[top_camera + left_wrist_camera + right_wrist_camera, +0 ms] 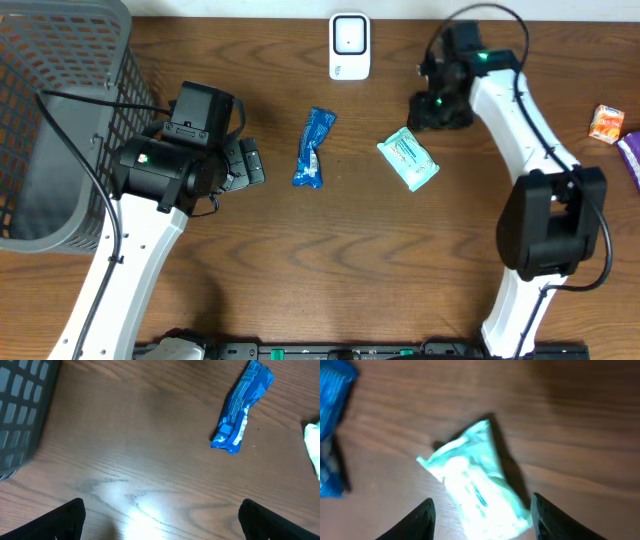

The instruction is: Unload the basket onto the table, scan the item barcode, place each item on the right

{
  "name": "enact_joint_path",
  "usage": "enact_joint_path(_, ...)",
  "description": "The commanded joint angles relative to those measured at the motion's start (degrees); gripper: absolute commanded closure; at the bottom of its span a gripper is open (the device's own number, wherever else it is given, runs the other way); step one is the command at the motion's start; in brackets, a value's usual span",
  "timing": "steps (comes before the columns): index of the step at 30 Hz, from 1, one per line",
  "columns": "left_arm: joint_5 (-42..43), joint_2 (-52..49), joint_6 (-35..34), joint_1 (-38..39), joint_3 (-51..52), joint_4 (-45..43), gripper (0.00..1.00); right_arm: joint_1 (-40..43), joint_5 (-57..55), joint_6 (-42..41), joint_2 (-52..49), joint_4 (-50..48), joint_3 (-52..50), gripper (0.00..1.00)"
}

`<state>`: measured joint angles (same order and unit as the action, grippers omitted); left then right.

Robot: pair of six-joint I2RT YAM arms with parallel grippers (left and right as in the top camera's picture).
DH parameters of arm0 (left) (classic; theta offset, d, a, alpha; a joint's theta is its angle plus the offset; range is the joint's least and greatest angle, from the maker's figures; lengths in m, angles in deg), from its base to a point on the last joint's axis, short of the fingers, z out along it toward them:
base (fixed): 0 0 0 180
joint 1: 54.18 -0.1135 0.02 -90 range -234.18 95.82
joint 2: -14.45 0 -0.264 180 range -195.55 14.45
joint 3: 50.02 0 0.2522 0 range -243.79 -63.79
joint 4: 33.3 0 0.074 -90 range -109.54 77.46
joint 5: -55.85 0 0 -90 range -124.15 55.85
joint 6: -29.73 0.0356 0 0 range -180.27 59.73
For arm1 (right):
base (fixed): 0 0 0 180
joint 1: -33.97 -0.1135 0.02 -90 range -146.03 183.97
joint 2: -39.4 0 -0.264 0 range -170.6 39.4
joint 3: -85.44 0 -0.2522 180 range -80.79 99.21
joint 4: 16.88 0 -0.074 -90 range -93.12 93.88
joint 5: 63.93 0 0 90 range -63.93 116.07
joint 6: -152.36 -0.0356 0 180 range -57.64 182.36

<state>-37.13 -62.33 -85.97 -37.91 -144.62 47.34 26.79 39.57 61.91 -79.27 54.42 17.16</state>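
Seen from overhead, a long blue foil packet (314, 148) lies flat on the brown wooden table (330, 260), and all else is placed from it. A pale green soft packet (408, 158) lies to its right, near but apart. A white rectangular device (349, 45) is set beyond it, by the table's far edge. The left gripper (248, 165) is held just left of the blue foil packet, and a grey plastic mesh basket (60, 100) stands well off on that same side. The right gripper (438, 108) is found to its right, above the pale green soft packet's far end. A small orange packet (606, 122) lies far to the right. In the left wrist view, the blue foil packet (241, 407) is seen ahead and to the right of the left gripper (160, 525), whose fingers (65, 520) are spread wide over bare wood. In the blurred right wrist view, the blue foil packet (332, 420) is cut by the left edge. To its right the pale green soft packet (470, 485) lies on the wood, its near end between the parted fingers (420, 520) of the right gripper (483, 510). Nothing is clamped, and contact cannot be told.
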Motion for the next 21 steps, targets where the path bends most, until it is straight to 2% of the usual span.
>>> enact_joint_path(1,-0.72,-0.31,-0.52,-0.24,0.11,0.13,0.02,1.46,14.47,6.93,-0.50,-4.31,-6.54,0.43)
enact_joint_path(3,-0.72,-0.33,-0.52,-0.24,0.11,0.13,0.02,1.97,14.49,6.69,-0.50,-7.67,-9.62,0.44)
enact_joint_path(7,-0.72,-0.33,-0.52,-0.24,0.11,0.13,0.02,1.90,14.51,6.05,-0.50,-11.76,-14.23,0.59)
enact_joint_path(10,-0.70,-0.33,-0.52,-0.24,0.11,0.13,0.02,1.73,14.51,6.05,-0.50,-12.50,-16.20,0.62)
enact_joint_path(13,-0.72,-0.33,-0.52,-0.24,0.11,0.13,0.02,1.40,15.47,5.51,-0.50,-12.41,-17.07,0.76)
enact_joint_path(18,-0.72,-0.33,-0.52,-0.24,0.11,0.11,0.02,0.66,16.63,5.20,-0.50,-12.92,-17.07,0.63)
enact_joint_path(19,-0.72,-0.33,-0.52,-0.24,0.11,0.13,0.02,0.66,16.61,5.18,-0.50,-13.14,-17.05,0.56)
enact_joint_path(21,-0.70,-0.33,-0.52,-0.24,0.11,0.13,0.02,0.79,16.50,4.63,-0.50,-13.75,-17.05,0.33)
